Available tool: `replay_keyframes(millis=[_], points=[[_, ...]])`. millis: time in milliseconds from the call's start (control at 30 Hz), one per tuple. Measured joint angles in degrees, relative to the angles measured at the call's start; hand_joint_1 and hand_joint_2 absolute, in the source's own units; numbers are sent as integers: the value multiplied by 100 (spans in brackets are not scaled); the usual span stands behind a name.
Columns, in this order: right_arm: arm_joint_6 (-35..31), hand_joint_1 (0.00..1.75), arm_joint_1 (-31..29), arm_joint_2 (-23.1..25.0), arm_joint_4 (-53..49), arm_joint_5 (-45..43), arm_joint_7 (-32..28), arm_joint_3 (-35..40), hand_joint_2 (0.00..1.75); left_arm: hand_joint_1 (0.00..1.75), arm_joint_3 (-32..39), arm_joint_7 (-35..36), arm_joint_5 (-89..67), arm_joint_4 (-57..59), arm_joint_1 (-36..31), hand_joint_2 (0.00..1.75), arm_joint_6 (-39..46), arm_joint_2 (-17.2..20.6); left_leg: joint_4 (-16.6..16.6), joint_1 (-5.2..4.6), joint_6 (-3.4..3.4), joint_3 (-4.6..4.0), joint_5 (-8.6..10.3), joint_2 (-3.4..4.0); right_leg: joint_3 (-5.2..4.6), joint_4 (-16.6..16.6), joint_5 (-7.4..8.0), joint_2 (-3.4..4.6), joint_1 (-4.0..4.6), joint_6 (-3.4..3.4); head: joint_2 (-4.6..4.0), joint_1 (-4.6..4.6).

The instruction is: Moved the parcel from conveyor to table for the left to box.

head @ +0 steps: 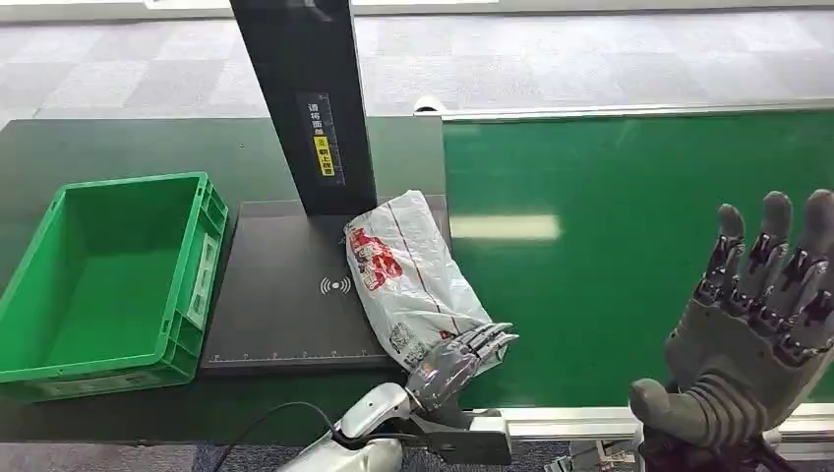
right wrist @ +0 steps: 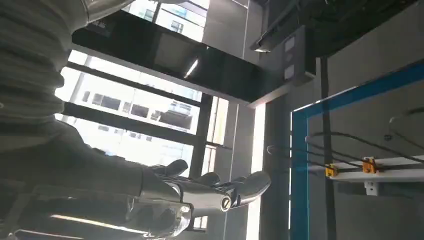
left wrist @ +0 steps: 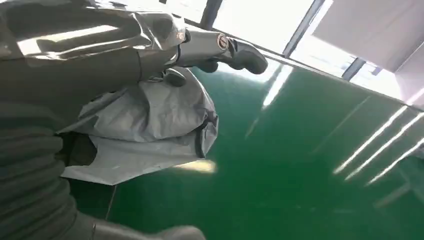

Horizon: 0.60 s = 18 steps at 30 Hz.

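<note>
My left hand (head: pixel 460 356) rests open on the parcel's (head: pixel 413 270) near corner; its soft, slippery, light bag lies under my palm. My right hand (head: pixel 752 320) is raised, fingers apart.

Dark table (head: pixel 118 147): green crate (head: pixel 108 280), black scanner pad (head: pixel 285 295), parcel (head: pixel 413 275) overlapping conveyor (head: pixel 639 246).

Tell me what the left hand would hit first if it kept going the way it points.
Nothing new: the left hand already rests on the parcel. Straight on, its fingers run out over the green belt, seemingly free, though depth is unclear.
</note>
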Motion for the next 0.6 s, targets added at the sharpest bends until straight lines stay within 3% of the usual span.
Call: replay_keyframes(millis=[300, 600], points=[[107, 0, -191, 268, 0, 35, 212, -164, 175, 0, 79, -461, 594, -649, 30, 175, -64, 17, 0, 0, 0, -2, 0, -1, 0, 0, 0, -1, 0, 0, 0, 2], [188, 0, -351, 435, 4, 116, 278, -319, 175, 0, -151, 103, -560, -1699, 84, 175, 584, 129, 0, 0, 0, -2, 0, -1, 0, 1, 0, -1, 0, 0, 0, 7]])
